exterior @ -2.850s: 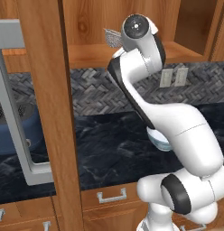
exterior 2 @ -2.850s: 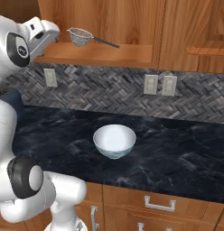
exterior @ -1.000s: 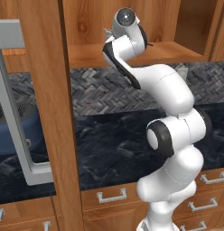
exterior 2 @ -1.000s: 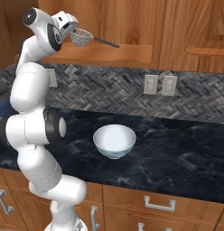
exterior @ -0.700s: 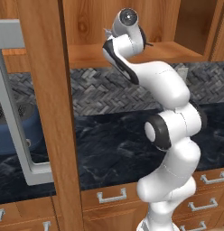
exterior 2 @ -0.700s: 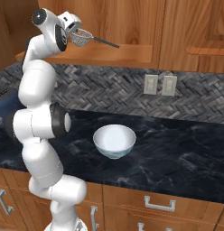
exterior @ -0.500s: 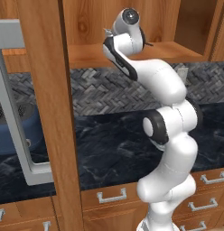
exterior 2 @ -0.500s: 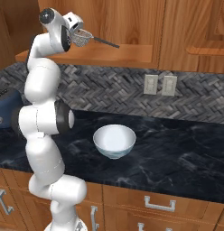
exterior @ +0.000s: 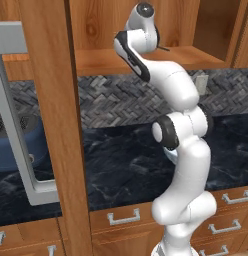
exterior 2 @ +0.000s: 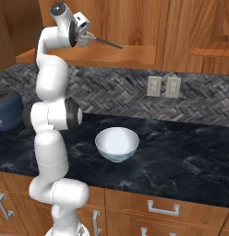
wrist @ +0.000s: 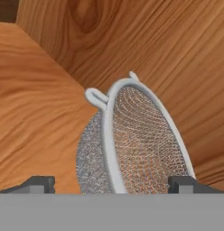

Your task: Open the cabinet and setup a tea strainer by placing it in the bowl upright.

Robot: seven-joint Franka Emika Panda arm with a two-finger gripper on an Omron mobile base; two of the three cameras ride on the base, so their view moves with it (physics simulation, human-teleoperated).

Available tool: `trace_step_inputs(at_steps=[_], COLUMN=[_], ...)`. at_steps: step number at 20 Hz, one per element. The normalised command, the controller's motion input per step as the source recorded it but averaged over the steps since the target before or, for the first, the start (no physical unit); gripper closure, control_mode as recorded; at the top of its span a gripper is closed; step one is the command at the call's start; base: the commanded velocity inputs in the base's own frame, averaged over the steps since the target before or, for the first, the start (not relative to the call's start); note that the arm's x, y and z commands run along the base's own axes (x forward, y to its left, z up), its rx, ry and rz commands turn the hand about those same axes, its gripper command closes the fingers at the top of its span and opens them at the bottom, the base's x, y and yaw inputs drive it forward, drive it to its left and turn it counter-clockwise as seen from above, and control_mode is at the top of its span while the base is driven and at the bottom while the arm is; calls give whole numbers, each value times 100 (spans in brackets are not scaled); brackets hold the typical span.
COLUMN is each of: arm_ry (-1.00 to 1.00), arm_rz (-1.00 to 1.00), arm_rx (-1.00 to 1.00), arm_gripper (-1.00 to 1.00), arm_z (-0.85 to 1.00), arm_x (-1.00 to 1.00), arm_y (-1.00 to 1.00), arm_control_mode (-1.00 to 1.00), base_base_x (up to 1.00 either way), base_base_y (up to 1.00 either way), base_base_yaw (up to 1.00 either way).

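The cabinet stands open, its door (exterior: 48,100) swung out at the left. On its wood shelf (exterior 2: 125,54) lies the tea strainer (exterior 2: 90,39), a silver mesh cup with a thin dark handle pointing right. My gripper (exterior 2: 84,35) is up at the shelf, open, one fingertip on each side of the mesh cup. In the hand view the tea strainer (wrist: 132,144) lies tilted between the two open fingertips (wrist: 41,182) of the gripper (wrist: 111,182). The bowl (exterior 2: 117,144) sits upright on the dark counter below, empty.
A blue appliance (exterior 2: 4,109) sits on the counter at the left. Two wall outlets (exterior 2: 163,86) are on the herringbone backsplash. The open door's grey bar handle (exterior: 18,135) hangs in front of the counter at left. Drawers (exterior 2: 162,209) run under the counter edge.
The hand has moved a little further right along the shelf, closing in on the mesh cup, and the arm has straightened upward. The strainer and the bowl have not moved.
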Motion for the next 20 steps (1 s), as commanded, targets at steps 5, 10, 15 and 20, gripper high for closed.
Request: trace_step_inputs(at_steps=[5,10,15,20], arm_ry=[4,1,0,0], arm_rz=[0,1,2,1], arm_rx=[0,0,0,0], arm_gripper=[-100,-100,100,100], arm_z=[0,-6,-8,-4], arm_x=[31,25,1,1], arm_y=[1,3,7,6], arm_control_mode=[-100,-100,-100,-100], base_base_x=[0,0,0,0], base_base_y=[0,0,0,0], base_base_yaw=[0,0,0,0])
